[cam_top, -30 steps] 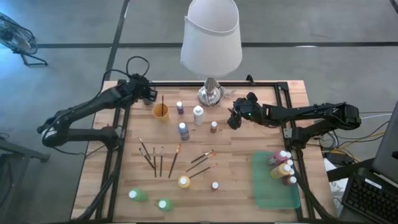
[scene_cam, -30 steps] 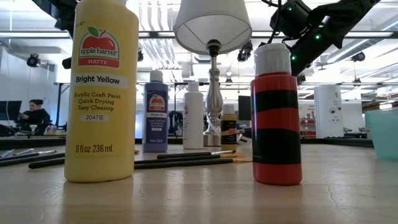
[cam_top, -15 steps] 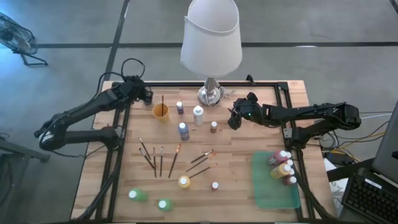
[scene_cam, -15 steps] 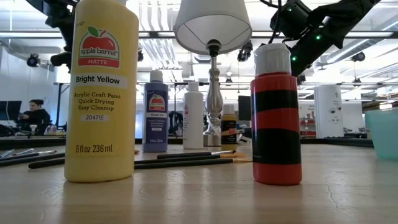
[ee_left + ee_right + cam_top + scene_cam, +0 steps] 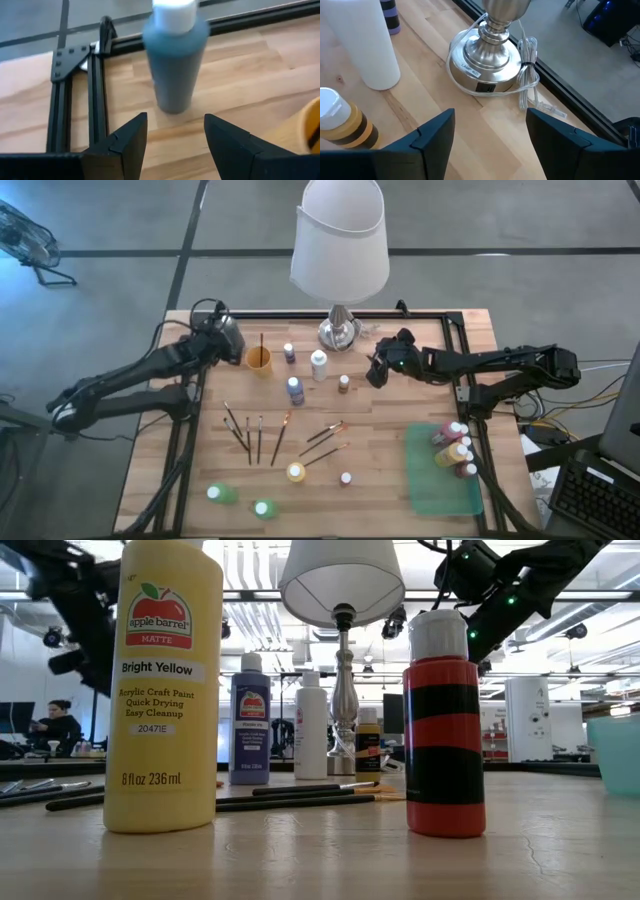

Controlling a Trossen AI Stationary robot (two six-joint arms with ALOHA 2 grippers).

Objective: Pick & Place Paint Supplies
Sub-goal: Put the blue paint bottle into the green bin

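Observation:
My left gripper point(image 5: 173, 136) is open at the table's far-left corner point(image 5: 222, 340). A grey-blue bottle with a white cap point(image 5: 174, 56) stands upright just beyond its fingertips; in the high view the gripper hides it. My right gripper point(image 5: 492, 131) is open and hovers near the lamp base point(image 5: 489, 65), beside a brown bottle point(image 5: 343, 382). More bottles stand upright on the table: purple point(image 5: 289, 352), white point(image 5: 319, 364), blue point(image 5: 296, 390), yellow point(image 5: 296, 472), red point(image 5: 346, 478) and two green point(image 5: 221, 494). Thin brushes point(image 5: 250, 435) lie flat.
A green tray point(image 5: 430, 485) at the near right holds several bottles point(image 5: 455, 450) standing upright. An orange cup point(image 5: 258, 358) with one brush stands right of my left gripper. The tall lamp's shade point(image 5: 340, 235) overhangs the far middle. A black frame rail point(image 5: 97, 95) edges the table.
My left gripper has come down and drawn a little toward the table's left and near edges, with its elbow swinging outward. The right arm has kept still, and no bottle or brush has moved.

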